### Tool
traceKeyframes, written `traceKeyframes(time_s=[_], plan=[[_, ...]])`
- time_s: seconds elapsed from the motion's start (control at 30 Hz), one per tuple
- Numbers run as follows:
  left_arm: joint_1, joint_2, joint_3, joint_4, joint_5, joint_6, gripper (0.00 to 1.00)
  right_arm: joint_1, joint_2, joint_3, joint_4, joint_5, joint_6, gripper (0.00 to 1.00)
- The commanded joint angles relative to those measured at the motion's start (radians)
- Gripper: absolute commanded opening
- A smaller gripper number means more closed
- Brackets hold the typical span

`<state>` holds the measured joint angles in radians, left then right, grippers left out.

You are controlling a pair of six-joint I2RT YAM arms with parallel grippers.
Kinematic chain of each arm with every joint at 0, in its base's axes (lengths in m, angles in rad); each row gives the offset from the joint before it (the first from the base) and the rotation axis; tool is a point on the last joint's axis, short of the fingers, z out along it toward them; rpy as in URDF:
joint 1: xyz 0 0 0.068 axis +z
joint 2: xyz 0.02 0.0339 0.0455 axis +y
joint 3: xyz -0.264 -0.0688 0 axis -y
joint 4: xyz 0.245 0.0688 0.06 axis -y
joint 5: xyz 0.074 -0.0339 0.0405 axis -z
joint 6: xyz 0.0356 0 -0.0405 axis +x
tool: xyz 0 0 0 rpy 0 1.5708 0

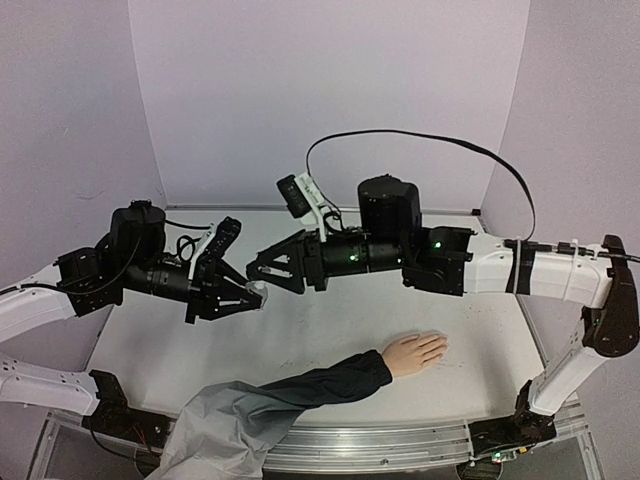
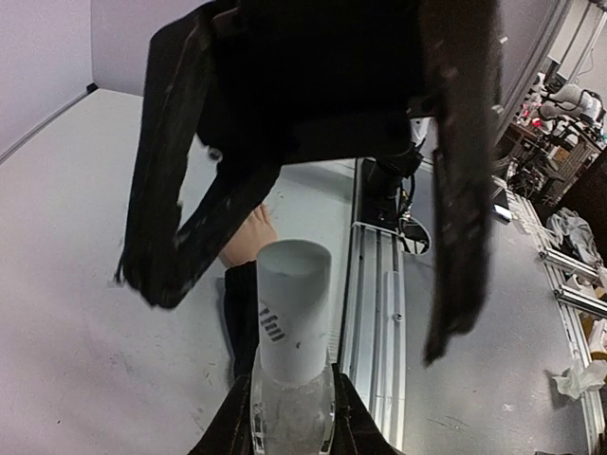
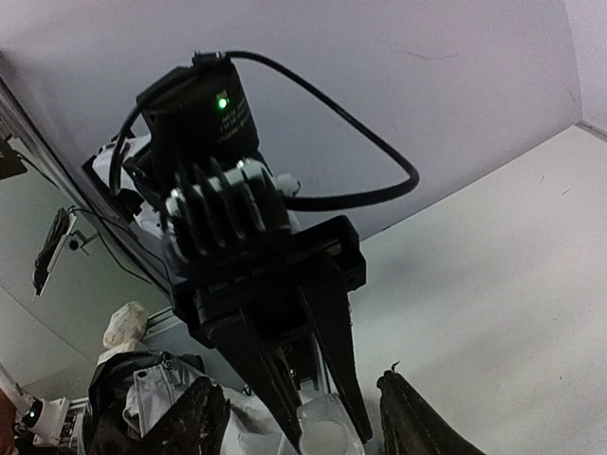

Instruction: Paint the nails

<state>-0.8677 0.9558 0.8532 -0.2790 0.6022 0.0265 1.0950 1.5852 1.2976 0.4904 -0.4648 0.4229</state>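
Nails (image 1: 438,346) lie on the mannequin hand (image 1: 410,353), flat at the front of the table (image 1: 300,340). Further back, L gripper (image 1: 252,294) clamps the bottle (image 2: 293,408). R gripper (image 1: 262,272) gapes by the cap (image 2: 294,303) (no contact); closing off-centre could twist the bottle loose.

One left tool (image 1: 252,298), one right tool (image 1: 256,278), one white-capped bottle (image 2: 292,318), one mannequin hand (image 1: 415,352), one table (image 1: 330,318)

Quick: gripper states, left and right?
Left gripper: closed on the small clear bottle with a white cap.
Right gripper: open, holding nothing.
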Motion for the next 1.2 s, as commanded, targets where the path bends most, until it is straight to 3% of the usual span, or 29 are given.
traceKeyframes(time_s=[0.0, 0.4, 0.53, 0.7, 0.83, 0.93, 1.0, 1.17], plan=[[0.001, -0.009, 0.050, 0.066, 0.093, 0.009, 0.00, -0.005, 0.020, 0.052, 0.053, -0.102, -0.025, 0.53], [0.001, -0.031, 0.047, 0.066, 0.055, 0.013, 0.00, 0.004, 0.067, 0.071, 0.060, -0.119, 0.009, 0.19], [0.001, -0.053, 0.042, 0.066, 0.000, 0.015, 0.00, 0.013, 0.081, 0.080, 0.062, -0.116, 0.009, 0.16], [0.001, -0.085, 0.033, 0.067, -0.142, 0.006, 0.00, 0.032, 0.113, 0.099, 0.066, -0.070, 0.025, 0.00], [0.001, -0.113, 0.014, 0.067, -0.415, -0.017, 0.00, 0.051, 0.162, 0.115, 0.066, 0.103, 0.115, 0.00], [0.001, -0.123, 0.001, 0.065, -0.641, -0.017, 0.00, 0.104, 0.233, 0.156, 0.019, 0.440, 0.272, 0.00], [0.001, -0.122, -0.002, 0.059, -0.724, -0.017, 0.00, 0.157, 0.321, 0.275, -0.174, 0.712, 0.450, 0.00], [0.002, -0.114, -0.002, 0.047, -0.778, -0.017, 0.00, 0.274, 0.567, 0.645, -0.338, 0.851, 0.465, 0.00]])
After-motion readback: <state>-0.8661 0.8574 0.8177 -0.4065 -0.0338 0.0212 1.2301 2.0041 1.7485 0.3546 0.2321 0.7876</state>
